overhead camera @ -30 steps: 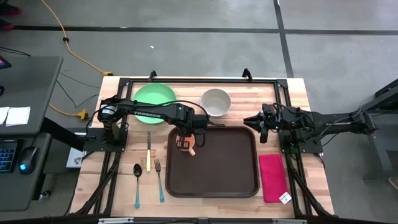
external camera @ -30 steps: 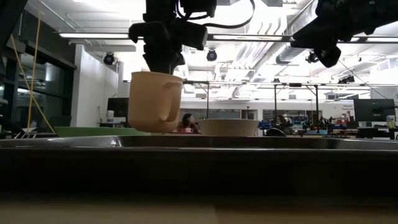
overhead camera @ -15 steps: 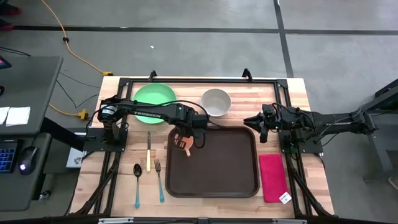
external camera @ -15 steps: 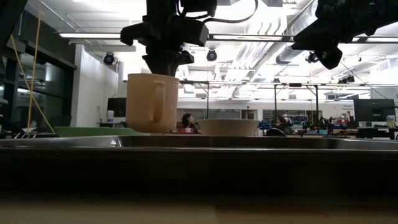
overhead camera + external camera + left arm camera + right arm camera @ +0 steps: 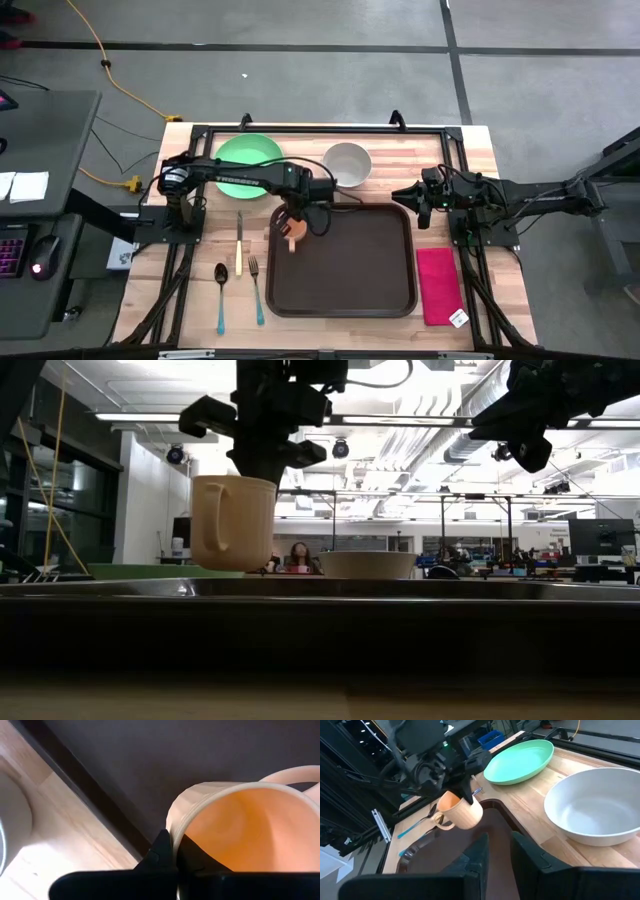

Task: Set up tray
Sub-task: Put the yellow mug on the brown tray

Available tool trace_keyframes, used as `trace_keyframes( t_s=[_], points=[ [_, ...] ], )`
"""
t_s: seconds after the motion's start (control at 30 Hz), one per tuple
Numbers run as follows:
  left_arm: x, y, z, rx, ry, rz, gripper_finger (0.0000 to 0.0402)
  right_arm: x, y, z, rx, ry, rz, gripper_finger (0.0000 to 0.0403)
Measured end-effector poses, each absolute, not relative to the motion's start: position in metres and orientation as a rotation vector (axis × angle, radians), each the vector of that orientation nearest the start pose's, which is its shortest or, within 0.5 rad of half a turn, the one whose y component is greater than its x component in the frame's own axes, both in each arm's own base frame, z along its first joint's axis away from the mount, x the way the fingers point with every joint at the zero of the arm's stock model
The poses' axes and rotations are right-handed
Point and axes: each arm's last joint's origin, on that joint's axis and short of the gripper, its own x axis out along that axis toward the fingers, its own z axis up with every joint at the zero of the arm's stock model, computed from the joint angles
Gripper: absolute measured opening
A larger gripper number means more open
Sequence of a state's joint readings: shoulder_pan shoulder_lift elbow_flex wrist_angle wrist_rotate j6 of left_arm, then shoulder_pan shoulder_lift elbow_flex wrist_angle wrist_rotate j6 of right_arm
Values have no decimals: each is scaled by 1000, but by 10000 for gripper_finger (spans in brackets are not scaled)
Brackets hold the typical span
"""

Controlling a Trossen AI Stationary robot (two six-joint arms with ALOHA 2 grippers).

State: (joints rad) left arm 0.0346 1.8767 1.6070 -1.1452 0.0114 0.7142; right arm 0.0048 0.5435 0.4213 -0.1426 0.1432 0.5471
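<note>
Left arm holds a cup above the brown tray; right arm waits at the tray's far right.

Tray [image 5: 345, 265]: large, dark brown, rectangular, rounded corners, raised rim, lying flat on the wooden table [image 5: 480, 150] at centre front, its inner surface bare. Working left to right: green plate [image 5: 247, 155] at the back left; spoon [image 5: 220, 295], knife [image 5: 239, 245] and fork [image 5: 256, 290] just left of the tray; white bowl [image 5: 347, 164] behind it; red-pink napkin [image 5: 438, 286] just right of it. Left gripper [image 5: 292, 218] is over the tray's back-left corner, jaws clamped on the rim of a tan cup [image 5: 231, 523], which hangs upright, clear of the tray. Right gripper [image 5: 413, 200] sits by the tray's back-right corner, jaws a narrow gap apart, holding nothing.
</note>
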Motion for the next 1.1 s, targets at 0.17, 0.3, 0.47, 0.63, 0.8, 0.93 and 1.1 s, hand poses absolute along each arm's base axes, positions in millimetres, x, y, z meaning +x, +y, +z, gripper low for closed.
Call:
trace_keyframes(
  t_s=[0.17,0.3,0.47,0.63,0.8,0.93,1.1],
  points=[
    [366,29,252,549,1341,-499,18,138,-3,245,542,217,-207,56],
    [367,38,253,521,1306,-509,18,138,-3,245,545,215,-210,57],
    [370,36,253,556,1270,-540,18,138,-3,245,545,215,-210,56],
    [369,36,253,583,1257,-576,18,138,-3,245,545,215,-211,57],
    [369,36,250,602,1247,-591,18,138,-3,245,540,215,-210,56],
    [364,35,237,575,1273,-623,18,138,-3,245,543,215,-210,57],
    [361,34,231,578,1267,-621,18,138,-4,245,543,213,-217,55]
  ],
)
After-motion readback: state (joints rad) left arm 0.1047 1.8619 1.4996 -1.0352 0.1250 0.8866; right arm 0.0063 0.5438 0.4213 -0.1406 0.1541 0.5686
